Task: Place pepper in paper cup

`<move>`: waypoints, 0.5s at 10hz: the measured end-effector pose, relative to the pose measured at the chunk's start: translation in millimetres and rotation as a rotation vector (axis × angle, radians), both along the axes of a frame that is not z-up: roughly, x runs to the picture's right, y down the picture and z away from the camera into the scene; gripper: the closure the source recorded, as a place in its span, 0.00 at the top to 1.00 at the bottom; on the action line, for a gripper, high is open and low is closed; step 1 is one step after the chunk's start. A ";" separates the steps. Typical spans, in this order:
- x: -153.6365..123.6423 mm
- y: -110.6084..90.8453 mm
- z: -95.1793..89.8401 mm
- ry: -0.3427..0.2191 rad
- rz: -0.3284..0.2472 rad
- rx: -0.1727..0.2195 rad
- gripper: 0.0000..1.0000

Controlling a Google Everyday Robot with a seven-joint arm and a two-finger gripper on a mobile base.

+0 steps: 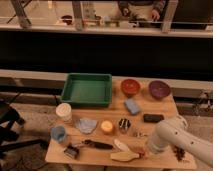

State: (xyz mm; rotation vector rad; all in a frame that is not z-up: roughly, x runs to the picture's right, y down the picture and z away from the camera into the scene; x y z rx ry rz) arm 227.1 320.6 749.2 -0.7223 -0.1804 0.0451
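While the pepper (142,154) lies on the table (113,112) near its front edge, showing only as a small red-orange sliver at the tip of the pale yellow flat piece (125,156), the gripper (149,149) hangs right over it at the end of the white arm (172,140). The arm's bulk hides the gripper, so I cannot tell whether it is open or closed, nor whether it has hold of the pepper.

This looks like the grasping step: the reach is made and the pick is not yet shown done. The next move calls for a lift of the slim pepper, then a carry across to the white paper cup (64,112), which stands upright at the table's far left side, well apart from the pepper.

Between the two lie a white scrap (120,145), a dark utensil (98,144), an orange round thing (106,126), a small dark can (124,124) and a blue cloth (86,125); a high carry would likely clear them. A blue cup (59,133) stands just in front of the paper cup and could be mistaken for it. Dark grapes (178,152) sit just right of the arm. Behind are a green tray (87,90), a red bowl (131,87) and a purple bowl (159,89).
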 end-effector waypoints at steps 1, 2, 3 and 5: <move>2.8 -5.2 -3.2 0.007 0.019 0.007 0.02; 5.0 -10.8 -6.9 0.008 0.036 0.013 0.02; 7.2 -17.0 -11.7 0.008 0.058 0.017 0.02; 8.2 -28.9 -22.4 0.001 0.080 0.022 0.02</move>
